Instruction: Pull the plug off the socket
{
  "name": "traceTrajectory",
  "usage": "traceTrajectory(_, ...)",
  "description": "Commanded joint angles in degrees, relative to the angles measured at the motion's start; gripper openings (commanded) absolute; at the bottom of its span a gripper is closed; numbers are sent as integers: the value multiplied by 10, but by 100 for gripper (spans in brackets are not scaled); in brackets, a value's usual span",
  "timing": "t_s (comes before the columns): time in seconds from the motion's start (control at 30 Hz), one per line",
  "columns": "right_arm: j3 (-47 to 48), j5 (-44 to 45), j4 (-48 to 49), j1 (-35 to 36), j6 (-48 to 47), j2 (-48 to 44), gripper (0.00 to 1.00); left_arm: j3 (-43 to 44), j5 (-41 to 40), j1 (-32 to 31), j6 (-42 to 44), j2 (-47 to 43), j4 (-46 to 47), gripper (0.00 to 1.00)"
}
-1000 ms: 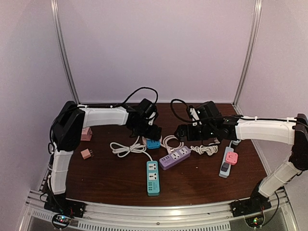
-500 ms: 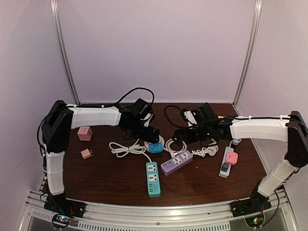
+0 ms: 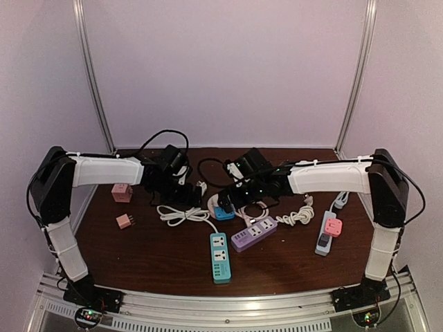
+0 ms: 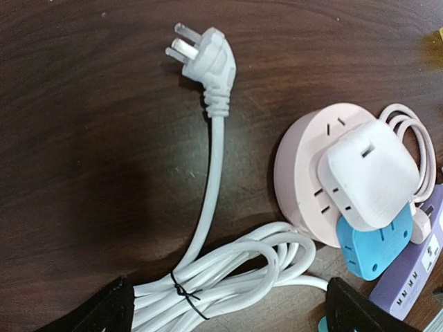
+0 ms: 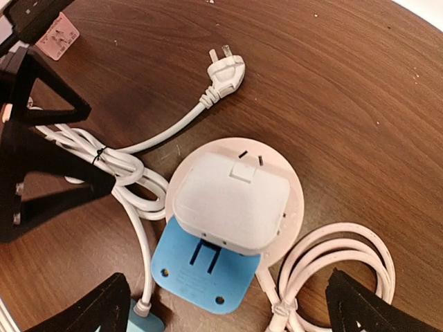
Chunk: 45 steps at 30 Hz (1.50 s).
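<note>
A round pink socket (image 5: 294,200) lies on the dark table with a white square plug (image 5: 232,200) seated in it. A blue adapter (image 5: 201,270) lies flat against the socket's near edge. My right gripper (image 5: 228,311) is open above them, its fingers on either side of the blue adapter. My left gripper (image 4: 228,315) is open over a tied white cable bundle (image 4: 228,270), left of the socket (image 4: 304,173) and plug (image 4: 367,173). In the top view the two grippers, left (image 3: 183,196) and right (image 3: 233,198), flank the blue adapter (image 3: 223,213).
A loose white cord plug (image 4: 208,59) lies beyond the bundle. A teal power strip (image 3: 220,256), a purple strip (image 3: 252,233) and a grey strip with a pink adapter (image 3: 327,234) lie nearer. Two pink cubes (image 3: 122,192) sit at the left. A coiled cord (image 5: 332,270) lies beside the socket.
My left gripper has drawn back to the left, away from the blue adapter. My right gripper has moved left until it is over the socket and plug.
</note>
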Motion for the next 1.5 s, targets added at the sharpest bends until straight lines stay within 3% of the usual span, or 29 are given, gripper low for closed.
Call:
traceTrajectory(0.0, 78, 38, -68, 15, 22, 55, 100, -24, 12, 0, -13, -30, 46, 98)
traceTrajectory(0.33, 137, 59, -86, 30, 113, 113, 98, -82, 13, 22, -32, -67, 82, 98)
traceTrajectory(0.77, 218, 114, -133, 35, 138, 184, 85, -56, 53, 25, -42, -20, 126, 97)
traceTrajectory(1.0, 213, 138, -118, 34, 143, 189, 79, -39, 57, 25, -47, 18, 137, 96)
traceTrajectory(1.47, 199, 137, -86, 27, 135, 180, 80, -6, 56, 25, -55, 72, 136, 95)
